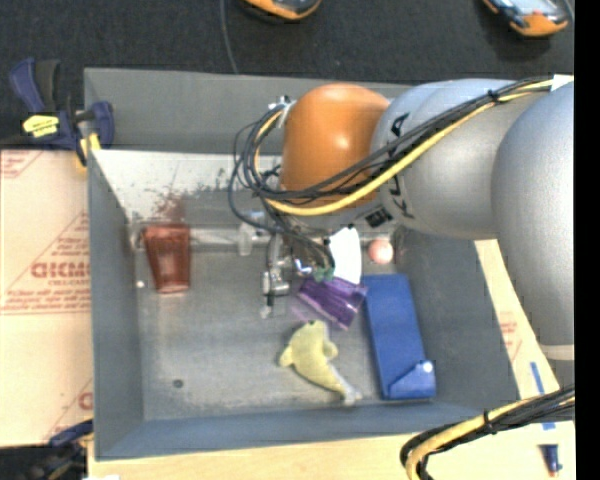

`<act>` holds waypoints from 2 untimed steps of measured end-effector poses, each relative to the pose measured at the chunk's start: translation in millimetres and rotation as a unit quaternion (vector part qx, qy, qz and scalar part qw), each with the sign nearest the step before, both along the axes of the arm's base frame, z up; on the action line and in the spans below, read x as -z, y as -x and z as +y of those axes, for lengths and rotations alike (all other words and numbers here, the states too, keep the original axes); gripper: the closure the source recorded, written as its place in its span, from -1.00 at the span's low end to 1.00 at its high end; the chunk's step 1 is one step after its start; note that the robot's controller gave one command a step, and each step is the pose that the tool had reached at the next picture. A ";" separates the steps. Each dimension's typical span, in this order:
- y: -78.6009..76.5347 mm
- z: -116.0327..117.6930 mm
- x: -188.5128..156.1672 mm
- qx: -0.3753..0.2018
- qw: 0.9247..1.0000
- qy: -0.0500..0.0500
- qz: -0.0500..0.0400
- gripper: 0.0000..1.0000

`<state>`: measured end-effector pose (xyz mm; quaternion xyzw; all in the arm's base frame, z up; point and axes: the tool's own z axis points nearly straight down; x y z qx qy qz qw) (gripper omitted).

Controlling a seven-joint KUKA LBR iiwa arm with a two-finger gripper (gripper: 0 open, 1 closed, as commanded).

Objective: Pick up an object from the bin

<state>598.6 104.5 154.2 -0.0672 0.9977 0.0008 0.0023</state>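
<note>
In approach step with jaws low over bin [200,358] floor, just beside purple piece [328,298], open or closed impossible to tell; probably needs centring over purple piece, clear of yellow toy [315,360], before closing.

The gripper [273,286] hung over the middle of the bin [115,368], just left of a purple piece [330,300]. Yellow toy [315,356] nearer, blue box [395,333] right, brown cup [167,256] well left.

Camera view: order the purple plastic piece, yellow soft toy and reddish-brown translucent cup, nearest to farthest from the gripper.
1-2. Too close to call: purple plastic piece, beside the gripper on the view's right; yellow soft toy, just frontward.
3. Reddish-brown translucent cup, far left.
</note>
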 end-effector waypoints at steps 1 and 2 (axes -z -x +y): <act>15.3 -33.3 -7.0 -0.055 0.998 0.001 0.001 -1.00; 22.8 -58.0 -0.8 -0.112 0.994 0.001 0.001 -1.00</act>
